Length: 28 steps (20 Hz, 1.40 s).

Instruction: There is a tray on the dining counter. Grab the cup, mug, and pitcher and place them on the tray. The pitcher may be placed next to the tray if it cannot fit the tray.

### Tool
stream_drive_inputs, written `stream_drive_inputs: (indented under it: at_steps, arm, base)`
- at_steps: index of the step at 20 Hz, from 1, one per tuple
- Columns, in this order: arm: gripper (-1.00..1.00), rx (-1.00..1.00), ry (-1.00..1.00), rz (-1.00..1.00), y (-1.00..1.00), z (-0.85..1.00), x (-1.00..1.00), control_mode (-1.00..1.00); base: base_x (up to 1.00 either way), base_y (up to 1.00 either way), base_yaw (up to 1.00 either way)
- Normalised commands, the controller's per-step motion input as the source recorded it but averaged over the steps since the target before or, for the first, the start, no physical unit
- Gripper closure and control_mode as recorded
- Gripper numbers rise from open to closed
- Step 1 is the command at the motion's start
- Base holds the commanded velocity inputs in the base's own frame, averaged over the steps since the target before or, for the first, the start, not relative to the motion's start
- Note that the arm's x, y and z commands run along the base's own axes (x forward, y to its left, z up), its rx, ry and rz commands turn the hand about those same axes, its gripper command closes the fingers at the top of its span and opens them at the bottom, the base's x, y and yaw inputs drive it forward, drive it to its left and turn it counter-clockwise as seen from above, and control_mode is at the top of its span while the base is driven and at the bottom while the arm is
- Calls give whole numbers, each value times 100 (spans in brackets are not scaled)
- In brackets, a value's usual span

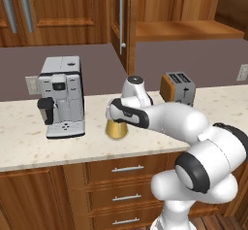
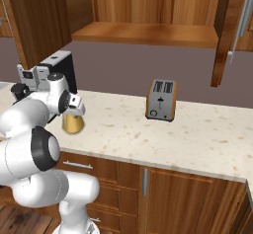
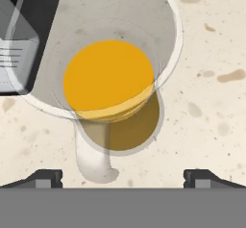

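Observation:
The pitcher (image 1: 116, 128) (image 2: 73, 123), clear glass with orange liquid, stands upright on the beige kitchen counter (image 1: 29, 144) between the coffee machine and the toaster. My gripper (image 3: 122, 176) hovers straight above it, open. In the hand view, the pitcher (image 3: 108, 75) is seen from above, its orange liquid round and its handle towards the bottom. The two dark fingertips (image 3: 45, 176) stand wide apart on either side of it, touching nothing. The tray, cup, mug and dining counter are out of view.
A white coffee machine (image 1: 62, 97) (image 2: 59, 67) stands close to the pitcher's left. A silver and orange toaster (image 1: 178, 88) (image 2: 161, 100) sits further right. A wooden cabinet door (image 1: 123, 15) (image 2: 232, 30) hangs open above the counter. Drawers (image 1: 127, 169) line the counter front.

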Motion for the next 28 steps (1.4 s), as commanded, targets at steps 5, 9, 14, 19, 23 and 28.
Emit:
stream_drive_inputs:
  at_steps: [5,9,14,19,23,28]
  arm:
    - [-100,0,0,0,0,0,4,-100]
    - [-100,0,0,0,3,0,0,-100]
    - [-100,0,0,0,3,0,3,-100]
    - [-100,0,0,0,1,0,3,-100]
    - [-100,0,0,0,0,0,0,-100]
    - [-100,0,0,0,0,0,0,-100]
  base:
    - [0,0,0]
    - [0,0,0]
    - [0,0,0]
    - [0,0,0]
    - [0,0,0]
    - [0,0,0]
